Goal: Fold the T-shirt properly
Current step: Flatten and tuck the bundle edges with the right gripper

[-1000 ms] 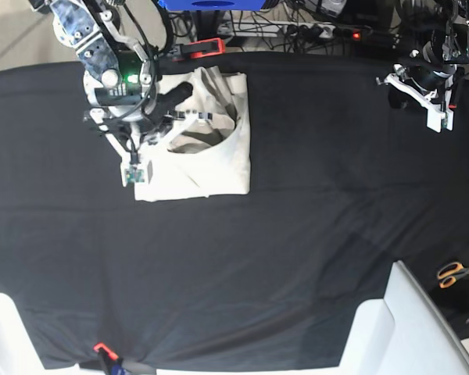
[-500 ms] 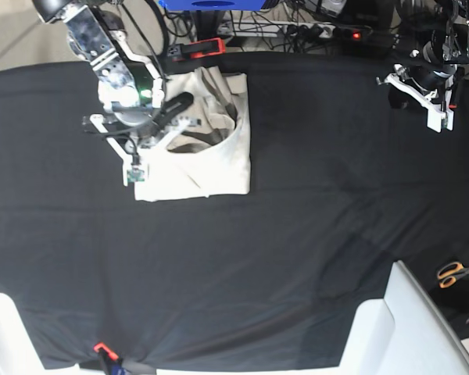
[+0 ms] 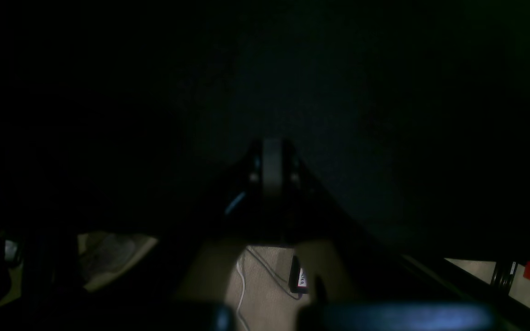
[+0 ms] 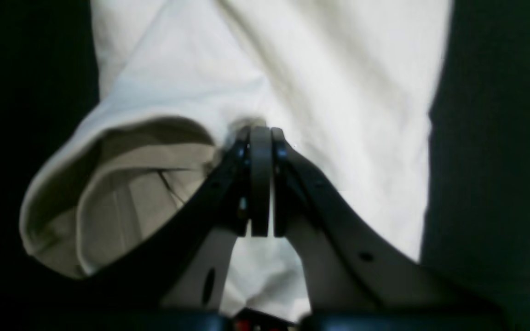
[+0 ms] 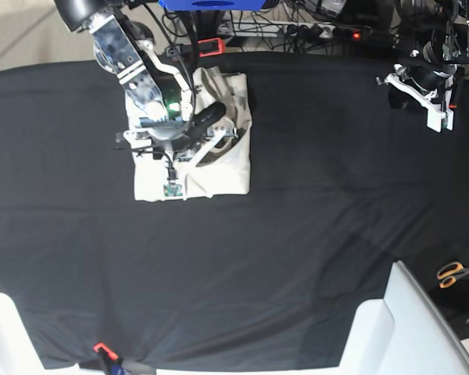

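The cream T-shirt point(image 5: 227, 168) lies partly folded into a rectangle at the back left of the black tablecloth point(image 5: 313, 219). My right gripper point(image 5: 216, 117) is over the shirt's upper middle, shut on a lifted fold of it. In the right wrist view the fingers point(image 4: 261, 138) pinch the T-shirt point(image 4: 338, 92), and a loose loop of cloth point(image 4: 108, 193) hangs open to the left. My left gripper point(image 5: 436, 116) is at the far back right, away from the shirt. The left wrist view is dark, with the left gripper point(image 3: 272, 149) shut and empty over the black cloth.
Orange-handled scissors point(image 5: 453, 273) lie at the right edge. A red clamp point(image 5: 211, 47) sits at the table's back edge behind the shirt. White bins point(image 5: 399, 328) stand at the front right and front left. Cables and a power strip point(image 5: 313, 31) run behind the table.
My right arm has moved to the right over the shirt and pinched a fold near its middle. The left arm has not moved.
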`<move>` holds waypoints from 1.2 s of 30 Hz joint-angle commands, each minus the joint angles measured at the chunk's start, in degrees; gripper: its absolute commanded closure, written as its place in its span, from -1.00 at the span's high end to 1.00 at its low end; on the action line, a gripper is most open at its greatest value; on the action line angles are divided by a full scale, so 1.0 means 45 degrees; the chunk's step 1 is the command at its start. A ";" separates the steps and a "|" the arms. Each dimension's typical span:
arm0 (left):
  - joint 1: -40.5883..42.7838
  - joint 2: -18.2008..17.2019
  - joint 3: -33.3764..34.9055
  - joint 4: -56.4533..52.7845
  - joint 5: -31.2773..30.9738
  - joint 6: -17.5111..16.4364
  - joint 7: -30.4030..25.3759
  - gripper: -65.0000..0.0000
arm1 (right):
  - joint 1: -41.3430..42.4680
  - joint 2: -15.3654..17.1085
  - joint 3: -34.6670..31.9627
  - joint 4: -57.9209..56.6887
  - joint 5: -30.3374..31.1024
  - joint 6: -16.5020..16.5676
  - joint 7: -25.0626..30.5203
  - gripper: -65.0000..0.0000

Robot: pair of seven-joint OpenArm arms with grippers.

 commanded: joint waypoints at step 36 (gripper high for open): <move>-0.0005 -0.0171 -0.0135 0.0161 -0.0072 -0.0108 -0.0245 -1.00 | 0.1895 -0.0670 -0.1228 0.0517 0.0933 0.2440 0.1283 -0.98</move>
